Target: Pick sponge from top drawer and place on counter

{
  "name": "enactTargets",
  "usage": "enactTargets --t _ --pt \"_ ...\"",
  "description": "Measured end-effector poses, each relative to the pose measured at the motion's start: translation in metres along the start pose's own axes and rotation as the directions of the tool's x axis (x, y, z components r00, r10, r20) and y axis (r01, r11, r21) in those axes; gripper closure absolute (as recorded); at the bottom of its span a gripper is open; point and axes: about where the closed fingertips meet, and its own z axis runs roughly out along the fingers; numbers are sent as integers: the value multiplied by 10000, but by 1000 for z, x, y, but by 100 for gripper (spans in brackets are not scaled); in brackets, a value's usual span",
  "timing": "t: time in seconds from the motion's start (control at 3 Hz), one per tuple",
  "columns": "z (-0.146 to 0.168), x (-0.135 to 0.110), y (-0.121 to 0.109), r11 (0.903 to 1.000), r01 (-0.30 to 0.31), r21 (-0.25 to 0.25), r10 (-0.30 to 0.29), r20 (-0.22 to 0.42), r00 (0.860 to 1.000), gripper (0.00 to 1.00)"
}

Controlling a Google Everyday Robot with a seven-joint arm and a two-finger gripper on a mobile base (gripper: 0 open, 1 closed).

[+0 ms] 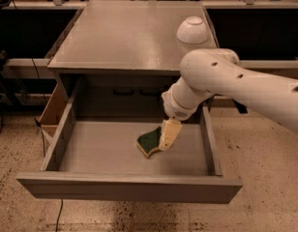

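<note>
The sponge (150,140) lies in the open top drawer (129,187), right of middle. The claw (169,134) hangs at its right edge, touching or overlapping it; I cannot tell whether it is spread or pinching. This looks like the grasping step. Next comes a sure hold, then a lift onto the table (125,37), clear of the white bowl (192,29).

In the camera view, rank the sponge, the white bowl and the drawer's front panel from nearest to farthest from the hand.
The hand is down inside the top drawer.
1. sponge, right beside the hand, on the drawer floor.
2. front panel, at the drawer's near edge.
3. white bowl, up on the counter, far side.
</note>
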Motion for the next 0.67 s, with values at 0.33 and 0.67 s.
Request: enactTargets --t 0.33,0.67 --pt "54 0 -6 9994 -192 -287 196 106 9998 0" --pt "90 7 -3 9973 -459 -576 467 134 9988 0"
